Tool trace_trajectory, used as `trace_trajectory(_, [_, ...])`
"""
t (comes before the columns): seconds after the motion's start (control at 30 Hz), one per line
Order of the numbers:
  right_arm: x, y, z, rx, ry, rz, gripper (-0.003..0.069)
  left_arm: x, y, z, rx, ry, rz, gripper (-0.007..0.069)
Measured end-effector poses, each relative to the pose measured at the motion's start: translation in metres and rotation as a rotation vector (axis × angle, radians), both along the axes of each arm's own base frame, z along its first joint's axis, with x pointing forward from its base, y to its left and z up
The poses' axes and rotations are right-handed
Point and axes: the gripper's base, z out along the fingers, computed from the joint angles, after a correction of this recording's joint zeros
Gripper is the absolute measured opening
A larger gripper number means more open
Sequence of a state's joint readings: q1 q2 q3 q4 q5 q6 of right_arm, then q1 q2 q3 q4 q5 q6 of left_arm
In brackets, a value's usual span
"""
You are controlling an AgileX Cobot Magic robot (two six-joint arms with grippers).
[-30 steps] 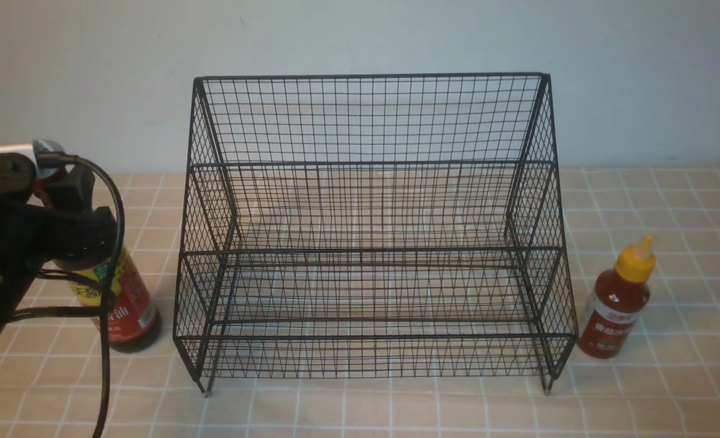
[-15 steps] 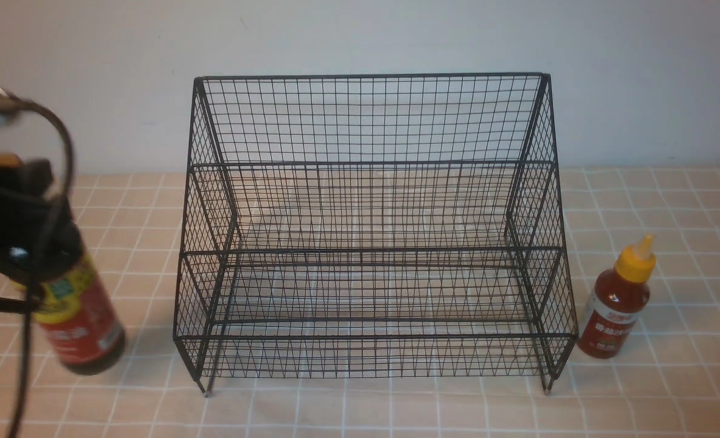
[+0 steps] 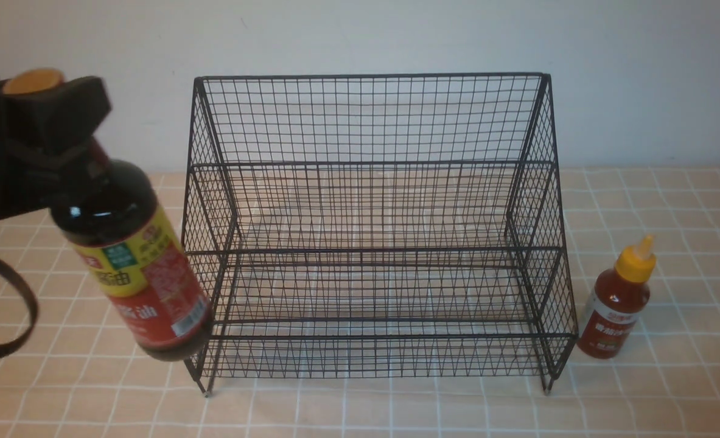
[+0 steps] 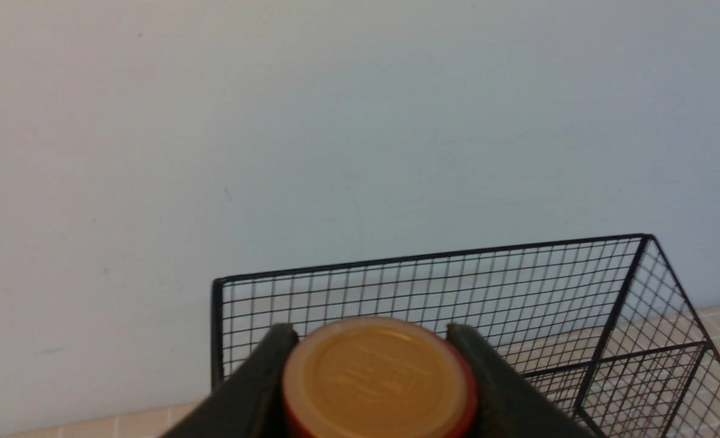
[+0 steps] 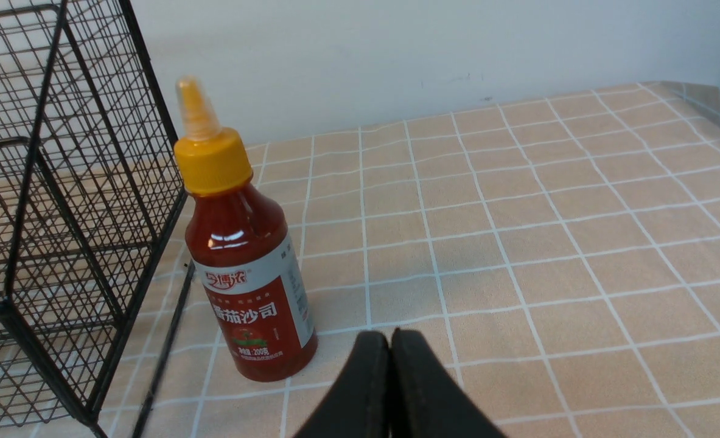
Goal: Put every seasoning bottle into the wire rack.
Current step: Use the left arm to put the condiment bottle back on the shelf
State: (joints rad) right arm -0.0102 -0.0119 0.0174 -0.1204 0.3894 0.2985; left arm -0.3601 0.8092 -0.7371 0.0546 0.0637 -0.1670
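Two seasoning bottles, neither racked.

1. Soy-sauce bottle (image 3: 134, 267): dark, glossy, cylindrical, tan cap. It hangs tilted beside the black mesh wire rack (image 3: 366, 121), at its left side. The left gripper (image 4: 373, 371) is clamped part-open about its neck.
2. Red sauce bottle (image 5: 247, 267): smooth, yellow nozzle. It stands right of the rack, near the right gripper (image 5: 390, 353), which is closed and empty.

Risks: the swinging base may clip the sloping wires, and the slick neck may slip.

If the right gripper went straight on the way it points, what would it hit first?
Likely the tablecloth: the shut right gripper aims just past the sauce bottle, on the side away from the rack. The margin looks thin; depth is unclear.
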Motion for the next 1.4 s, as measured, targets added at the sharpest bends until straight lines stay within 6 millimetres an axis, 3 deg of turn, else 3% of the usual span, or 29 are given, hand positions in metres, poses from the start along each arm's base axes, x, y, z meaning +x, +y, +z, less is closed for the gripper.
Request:
trace_trajectory(0.4, [0.000, 0.000, 0.000, 0.000, 0.000, 0.000, -0.0015, 0.043, -0.022, -0.016, -0.019, -0.050, -0.033, 0.0269])
trace_trajectory(0.63, [0.000, 0.000, 0.000, 0.000, 0.000, 0.000, -0.0015, 0.062, -0.030, -0.038, 0.015, 0.042, -0.036, 0.0269])
trace_trajectory(0.9, [0.000, 0.000, 0.000, 0.000, 0.000, 0.000, -0.0015, 0.068, -0.032, -0.062, 0.089, 0.227, -0.028, 0.0269])
trace_trajectory(1.23, [0.000, 0.000, 0.000, 0.004, 0.000, -0.001, -0.0015, 0.068, -0.032, -0.062, 0.102, 0.262, -0.025, 0.0270])
trace_trajectory(1.4, [0.000, 0.000, 0.000, 0.004, 0.000, -0.001, -0.0015, 0.068, -0.032, -0.061, 0.117, 0.251, -0.029, 0.0365])
